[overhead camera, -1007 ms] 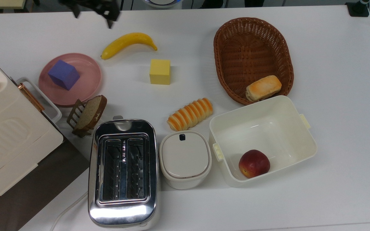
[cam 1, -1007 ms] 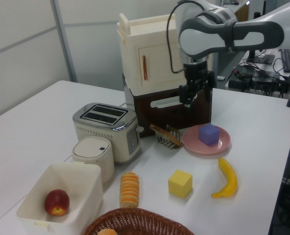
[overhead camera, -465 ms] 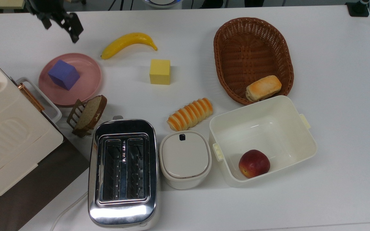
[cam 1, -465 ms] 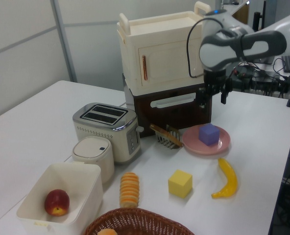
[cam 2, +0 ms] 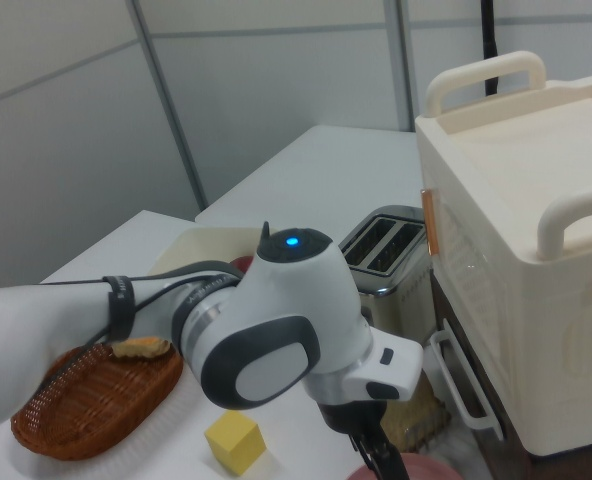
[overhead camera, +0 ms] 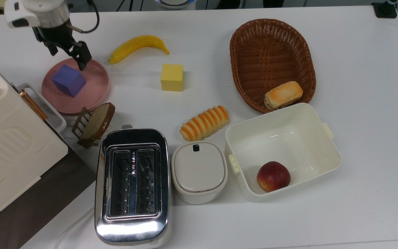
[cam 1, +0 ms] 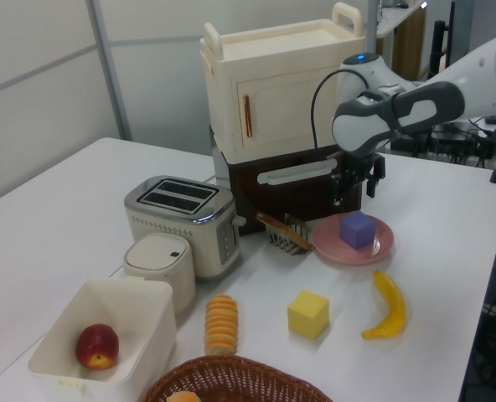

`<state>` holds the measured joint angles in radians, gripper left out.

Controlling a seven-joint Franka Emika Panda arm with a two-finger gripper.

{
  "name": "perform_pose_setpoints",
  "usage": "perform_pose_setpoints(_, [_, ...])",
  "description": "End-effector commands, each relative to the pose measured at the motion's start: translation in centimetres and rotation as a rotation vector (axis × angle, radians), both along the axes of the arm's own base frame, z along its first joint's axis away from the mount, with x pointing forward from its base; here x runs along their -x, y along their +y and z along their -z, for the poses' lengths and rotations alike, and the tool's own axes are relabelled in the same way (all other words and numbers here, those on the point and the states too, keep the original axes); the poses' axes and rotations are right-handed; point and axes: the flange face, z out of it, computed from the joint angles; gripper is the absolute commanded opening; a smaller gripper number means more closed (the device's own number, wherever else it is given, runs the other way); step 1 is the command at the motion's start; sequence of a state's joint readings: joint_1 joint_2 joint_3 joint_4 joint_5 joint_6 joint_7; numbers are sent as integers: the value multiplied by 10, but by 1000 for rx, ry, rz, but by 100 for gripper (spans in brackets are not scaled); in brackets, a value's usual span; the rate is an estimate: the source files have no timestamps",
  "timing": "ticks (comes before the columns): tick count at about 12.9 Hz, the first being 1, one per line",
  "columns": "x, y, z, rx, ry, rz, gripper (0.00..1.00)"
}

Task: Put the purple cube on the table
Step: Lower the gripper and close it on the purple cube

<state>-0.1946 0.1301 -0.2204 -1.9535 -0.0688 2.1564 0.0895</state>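
Note:
The purple cube (overhead camera: 68, 80) (cam 1: 357, 229) rests on the round pink plate (overhead camera: 97, 88) (cam 1: 326, 242), turned corner-on. My gripper (overhead camera: 67, 56) (cam 1: 355, 186) hangs open just above the cube, over the plate's far edge in the top view, with nothing between its fingers. One dark fingertip (overhead camera: 82, 61) reaches over the plate's rim. The white table (overhead camera: 358, 69) spreads around the plate. In the right view the arm's wrist fills the middle, with the gripper (cam 2: 381, 462) at the bottom edge.
A banana (overhead camera: 137, 46) and a yellow cube (overhead camera: 172, 77) lie to the top view's right of the plate. A toast rack (overhead camera: 93, 124), toaster (overhead camera: 132, 185) and cream cabinet (overhead camera: 9, 145) crowd the plate's near side. A basket (overhead camera: 271, 52) and white bin (overhead camera: 282, 152) stand further right.
The arm has moved a little left from the top view's upper left and come down, so the open gripper now hangs over the purple cube. Nothing else moved.

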Motion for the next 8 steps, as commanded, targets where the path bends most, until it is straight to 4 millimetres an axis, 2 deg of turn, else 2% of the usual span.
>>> perform_pose_setpoints(1, [-7, -1, 11, 28, -26, -9, 100])
perform_pose_setpoints(8, [-4, -24, 44, 44, 15, -2, 100])
